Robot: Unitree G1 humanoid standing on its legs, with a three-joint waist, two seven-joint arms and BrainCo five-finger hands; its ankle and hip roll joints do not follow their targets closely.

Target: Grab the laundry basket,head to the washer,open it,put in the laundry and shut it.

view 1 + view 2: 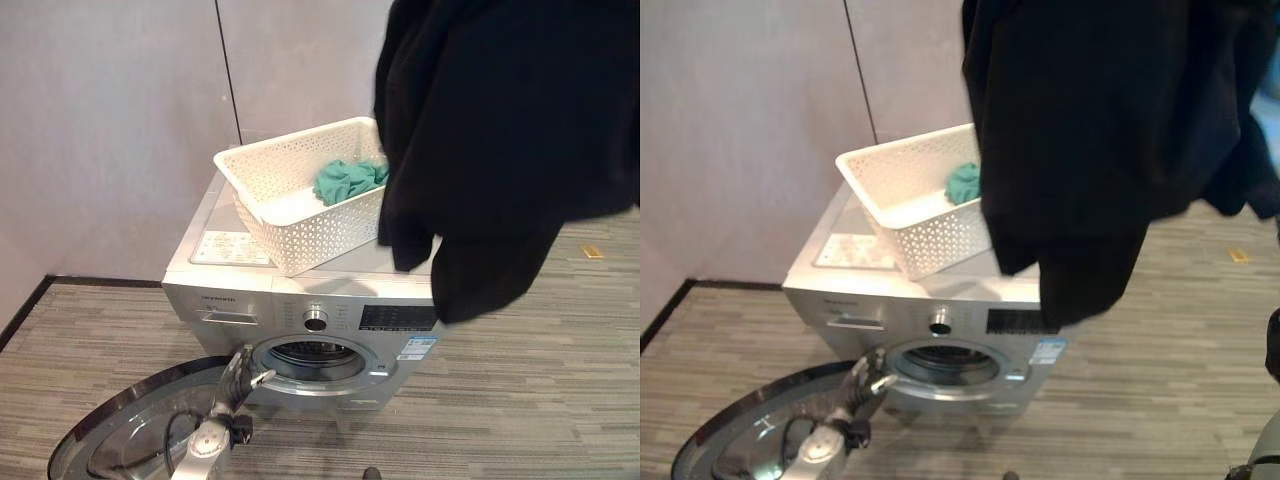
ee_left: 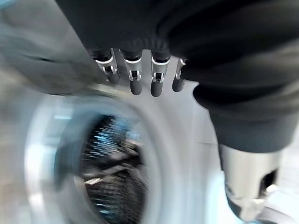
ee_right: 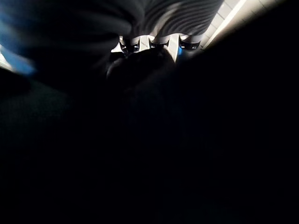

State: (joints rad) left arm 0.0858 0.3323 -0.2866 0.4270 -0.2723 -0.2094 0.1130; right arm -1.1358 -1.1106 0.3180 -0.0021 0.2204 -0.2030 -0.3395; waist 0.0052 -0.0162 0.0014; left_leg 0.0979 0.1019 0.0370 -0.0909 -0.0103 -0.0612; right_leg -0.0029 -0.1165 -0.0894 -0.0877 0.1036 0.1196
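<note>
One black garment [image 1: 500,150] hangs from my right hand [image 3: 149,44], fingers curled into it. My left hand [image 1: 235,380] hovers relaxed by the washer [image 1: 310,300] opening, under the basket [image 1: 290,200].

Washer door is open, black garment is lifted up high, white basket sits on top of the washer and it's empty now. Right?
Not quite. The white basket does sit on top of the washer, but it is not empty: a green cloth lies in it, as the left eye view shows. The rest holds: the washer door is open and the black garment hangs high.
</note>
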